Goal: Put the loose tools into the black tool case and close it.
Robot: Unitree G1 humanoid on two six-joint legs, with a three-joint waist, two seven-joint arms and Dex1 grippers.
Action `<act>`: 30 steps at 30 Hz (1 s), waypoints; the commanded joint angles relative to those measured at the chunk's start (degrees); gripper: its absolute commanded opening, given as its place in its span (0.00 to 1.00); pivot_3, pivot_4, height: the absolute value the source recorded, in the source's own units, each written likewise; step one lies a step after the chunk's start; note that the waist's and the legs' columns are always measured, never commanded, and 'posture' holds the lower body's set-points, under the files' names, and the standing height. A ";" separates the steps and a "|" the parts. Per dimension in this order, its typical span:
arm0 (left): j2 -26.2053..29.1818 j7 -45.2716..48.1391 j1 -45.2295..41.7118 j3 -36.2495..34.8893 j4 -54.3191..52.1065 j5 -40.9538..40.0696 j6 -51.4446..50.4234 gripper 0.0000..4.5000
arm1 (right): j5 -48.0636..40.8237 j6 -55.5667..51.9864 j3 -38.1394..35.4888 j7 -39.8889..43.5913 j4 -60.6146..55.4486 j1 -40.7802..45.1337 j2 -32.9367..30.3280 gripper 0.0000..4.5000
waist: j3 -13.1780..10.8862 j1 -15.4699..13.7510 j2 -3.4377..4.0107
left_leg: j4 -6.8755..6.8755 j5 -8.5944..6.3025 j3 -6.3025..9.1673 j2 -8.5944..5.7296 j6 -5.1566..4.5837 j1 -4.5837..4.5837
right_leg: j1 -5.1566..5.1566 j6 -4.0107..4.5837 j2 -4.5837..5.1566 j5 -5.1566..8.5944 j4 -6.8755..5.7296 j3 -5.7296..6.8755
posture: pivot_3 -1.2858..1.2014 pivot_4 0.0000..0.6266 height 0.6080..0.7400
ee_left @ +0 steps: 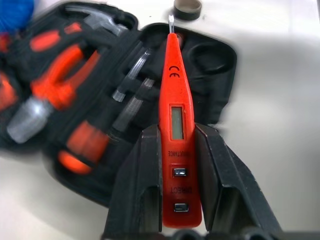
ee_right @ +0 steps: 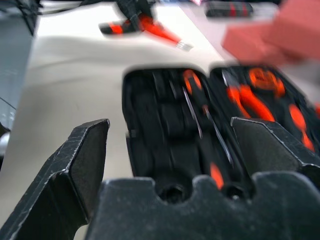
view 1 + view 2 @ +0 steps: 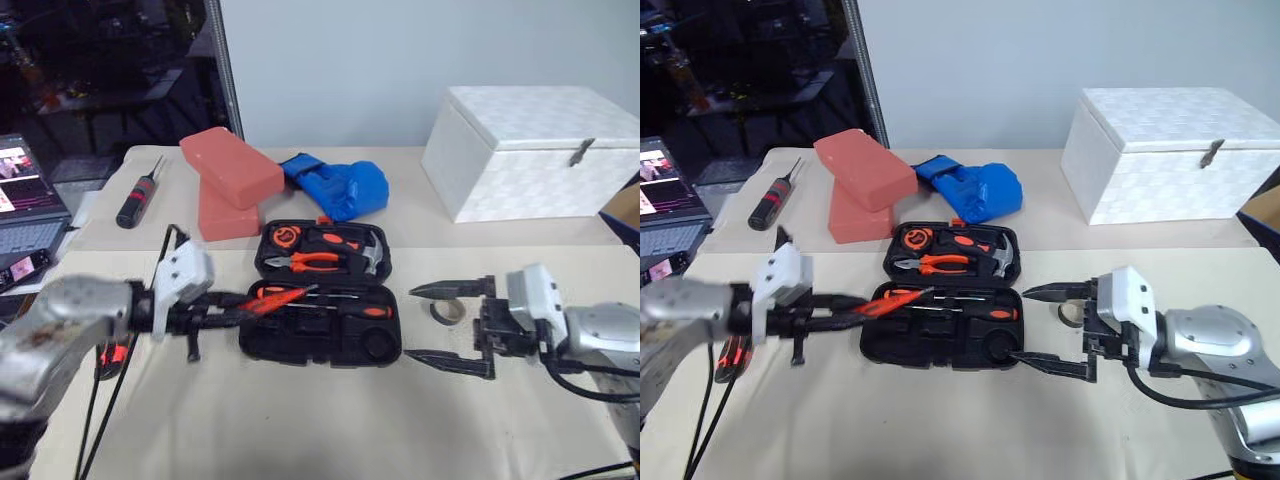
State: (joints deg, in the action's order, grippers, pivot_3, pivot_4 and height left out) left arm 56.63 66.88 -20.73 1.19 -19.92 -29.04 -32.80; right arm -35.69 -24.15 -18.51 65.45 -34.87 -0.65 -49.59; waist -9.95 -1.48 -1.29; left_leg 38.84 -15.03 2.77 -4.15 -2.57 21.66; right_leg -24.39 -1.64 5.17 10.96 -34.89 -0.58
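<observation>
The black tool case [image 3: 325, 300] lies open at the middle of the cream cloth-covered table [image 3: 300, 420], its 2 moulded plastic halves side by side, hinge running left to right. The far half holds orange-handled pliers [image 3: 305, 261], a small hammer [image 3: 372, 258] with a steel head and a round orange tape measure [image 3: 283, 236]; the near half holds a black-and-orange handled screwdriver [image 3: 352, 310] lying lengthwise in its slot. The left gripper [image 3: 232, 308] reaches in from the left, its 2 black fingers pinching the thin orange tester screwdriver [image 1: 176, 125], a slim glossy plastic body with a small display window and a bare metal tip pointing over the case's near half. The right gripper [image 3: 440, 325] hovers just right of the case, its toothed, wedge-shaped jaws spread wide and holding nothing. Between them on the cloth lies the small grey tape roll [image 3: 448, 312]. Far left rests a black screwdriver with a red band [image 3: 138, 197]; behind the case sit 2 stacked red bricks [image 3: 228, 180], a crumpled blue cloth [image 3: 340, 186] and a white quilted box [image 3: 530, 150] with a metal clasp.
</observation>
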 commanded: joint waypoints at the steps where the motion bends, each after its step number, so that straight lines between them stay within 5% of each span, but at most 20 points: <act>1: -3.76 8.54 -9.94 10.93 13.52 10.36 12.49 0.10 | -2.61 -1.29 -8.39 -1.09 -5.09 -4.52 -1.74 1.00 | -0.02 0.38 -0.02 | -0.01 -0.04 -0.03 0.05 -0.05 0.03 | -0.08 0.04 0.05 -0.05 0.09 -0.11 | 0.52 0.24 1.00; 10: -9.47 17.53 -19.87 19.57 32.91 21.09 24.11 0.10 | -5.42 -3.81 -13.56 -5.85 -11.70 -11.67 -1.42 1.00 | -0.06 0.77 -0.11 | 0.04 -0.12 -0.03 0.01 -0.12 0.70 | -0.82 0.08 0.00 -0.11 -0.11 -0.12 | 0.52 0.24 1.00; 30: -11.31 14.15 -14.90 21.37 13.98 22.38 3.92 0.10 | -6.76 -3.95 -12.83 -9.80 -13.15 -13.55 -2.38 1.00 | -0.06 0.68 -0.15 | 0.35 -0.19 -0.05 -0.05 -0.29 0.64 | -0.59 -0.16 -0.10 -0.19 -0.11 -0.12 | 0.52 0.24 1.00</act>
State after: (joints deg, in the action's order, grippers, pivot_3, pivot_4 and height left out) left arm 45.12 80.41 -35.97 21.22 -1.79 -6.18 -25.53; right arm -41.73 -28.18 -30.23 56.11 -46.78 -14.42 -51.22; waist -10.01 -0.79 -1.44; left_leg 39.19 -15.22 2.72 -4.19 -2.86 22.31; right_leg -24.98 -1.80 5.08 10.77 -35.01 -0.70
